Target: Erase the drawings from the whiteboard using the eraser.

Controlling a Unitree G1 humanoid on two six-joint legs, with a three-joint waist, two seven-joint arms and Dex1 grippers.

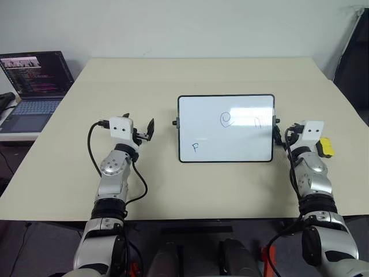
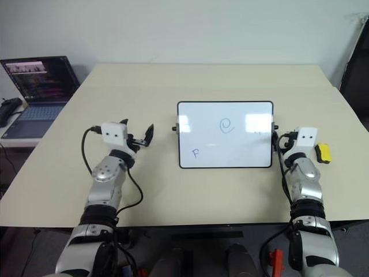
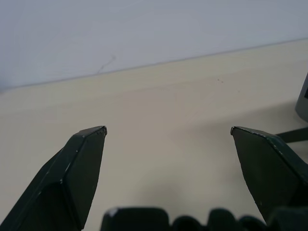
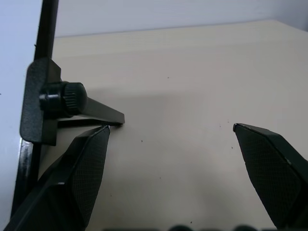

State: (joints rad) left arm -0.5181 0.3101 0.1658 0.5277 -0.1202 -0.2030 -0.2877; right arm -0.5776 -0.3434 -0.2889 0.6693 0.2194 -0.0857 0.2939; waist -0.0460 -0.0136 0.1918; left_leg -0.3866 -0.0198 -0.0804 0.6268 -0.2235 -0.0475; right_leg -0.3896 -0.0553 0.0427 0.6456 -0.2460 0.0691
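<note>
A whiteboard (image 1: 225, 128) sits at the middle of a beige table (image 1: 202, 75), a little right of centre in the head views, with a thin black frame and a small black knob (image 4: 61, 97) on each short side. Three drawings are on it: a "P"-like mark (image 1: 195, 147) at its lower left, a swirl (image 1: 226, 119) near its upper middle, and a faint arch (image 1: 258, 122) to the right of the swirl. The eraser (image 1: 326, 146), a small yellow block, lies on the table at the right of the frame, just beside the right arm's white housing and clear of the board. The left gripper (image 1: 141, 132) hovers left of the board, well apart from it, its two black fingers spread wide with nothing between them. The right gripper (image 4: 171, 132) is close against the board's right edge, next to the knob and the black stand leg there; its fingers (image 4: 269, 168) are also spread wide and hold nothing. A laptop (image 1: 31, 86) with its screen lit stands at the upper left of the frame, off the table's left edge.
</note>
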